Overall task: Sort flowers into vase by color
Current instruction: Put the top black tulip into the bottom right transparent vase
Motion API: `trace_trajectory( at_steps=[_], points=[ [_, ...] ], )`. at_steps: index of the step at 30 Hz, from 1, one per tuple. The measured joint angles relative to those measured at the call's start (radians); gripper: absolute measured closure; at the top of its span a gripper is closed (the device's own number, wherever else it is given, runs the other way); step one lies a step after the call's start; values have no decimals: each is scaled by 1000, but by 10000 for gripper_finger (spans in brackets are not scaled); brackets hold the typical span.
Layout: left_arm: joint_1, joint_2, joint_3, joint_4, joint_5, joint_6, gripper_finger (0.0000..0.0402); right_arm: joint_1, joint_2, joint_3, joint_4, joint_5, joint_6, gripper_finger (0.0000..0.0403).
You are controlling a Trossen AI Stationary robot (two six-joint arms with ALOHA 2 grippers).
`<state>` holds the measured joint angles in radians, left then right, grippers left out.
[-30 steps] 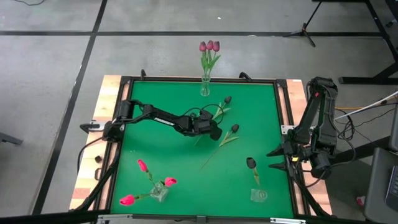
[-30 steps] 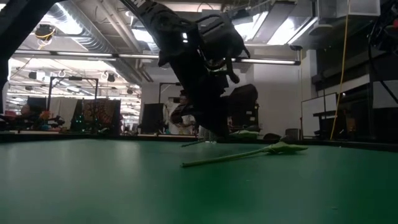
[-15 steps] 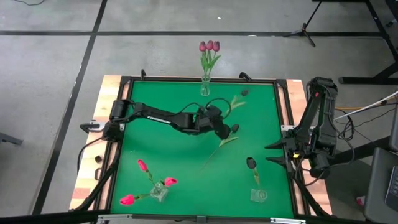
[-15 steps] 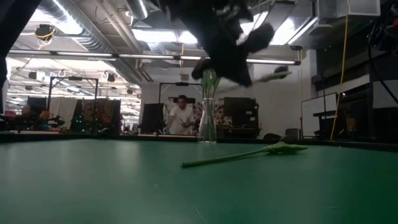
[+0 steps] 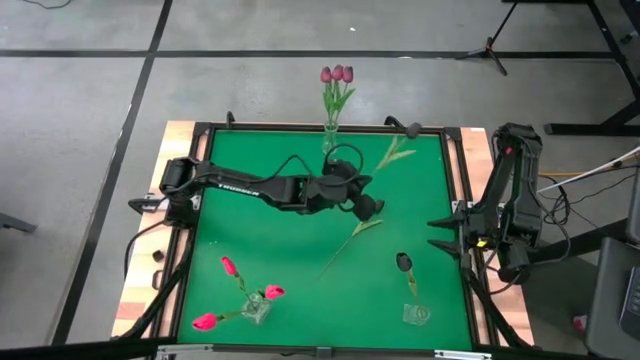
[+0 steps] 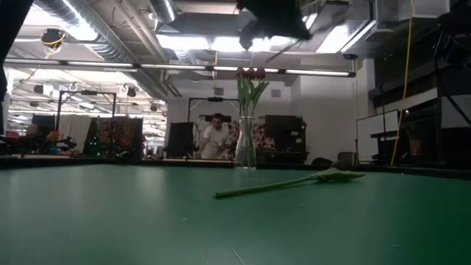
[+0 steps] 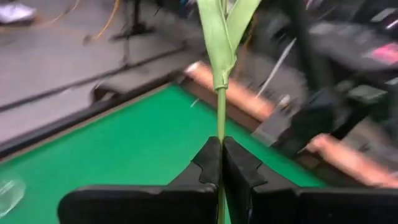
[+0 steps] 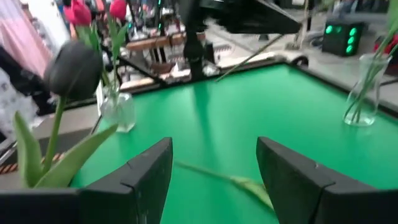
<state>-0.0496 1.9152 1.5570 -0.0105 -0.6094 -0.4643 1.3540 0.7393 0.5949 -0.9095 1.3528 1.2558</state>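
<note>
My left gripper (image 5: 362, 192) is raised above the middle of the green table (image 5: 250, 240) and shut on a dark-headed flower (image 5: 393, 152). The flower's head (image 5: 413, 129) points toward the far right corner. A second dark flower (image 5: 345, 245) lies flat on the table under and just near of the gripper. My right gripper (image 5: 442, 235) waits open at the table's right edge. Mauve flowers (image 5: 337, 74) stand in a vase (image 5: 330, 140) at the far edge, pink ones (image 5: 228, 266) in a vase (image 5: 256, 306) near left, and a dark one (image 5: 403, 262) in a vase (image 5: 417, 313) near right. My left gripper pinches the thin green stem (image 7: 221, 127) between its two fingers, below the leaves (image 7: 225, 31). The fingers come nearly level from the table's left, and the stem runs on past their tips, along them. The flower is lifted clear of the table.
The lying flower (image 6: 294, 181) stretches across the middle right of the table. The far vase (image 6: 245, 143) stands behind it. A raised dark frame (image 5: 455, 170) borders the table. People sit in the room beyond the far edge.
My left gripper has risen from the table and moved toward the far right, staying shut. It has carried the dark flower up clear of the table, and the head has swung out toward the far right corner. My right gripper's fingers have swung slightly toward the far edge.
</note>
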Motion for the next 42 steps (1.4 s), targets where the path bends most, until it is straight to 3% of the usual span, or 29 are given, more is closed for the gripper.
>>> trace_trajectory(
  at_steps=[5, 11, 15, 24, 29, 37, 42],
  points=[
    [-38, -12, 0, 178, 29, 102, 401, -2, -75, 1, -2, 97, -31, 169],
    [-75, -15, 0, 407, 162, 189, 401, -92, -176, 65, -6, 34, -154, 169],
    [-76, -15, 0, 477, 235, 189, 401, -182, -190, 145, 34, -82, -314, 169],
    [-69, -15, 0, 537, 288, 178, 401, -445, -172, 217, 404, -349, -828, 169],
    [-68, -7, 0, 650, 356, 185, 401, -624, -153, 217, 508, -562, -900, 169],
    [-61, 18, -1, 666, 366, 185, 401, -855, -20, 217, 647, -874, -985, 169],
    [-63, 36, -2, 673, 370, 181, 401, -959, 53, 217, 700, -981, -1010, 169]
  ],
)
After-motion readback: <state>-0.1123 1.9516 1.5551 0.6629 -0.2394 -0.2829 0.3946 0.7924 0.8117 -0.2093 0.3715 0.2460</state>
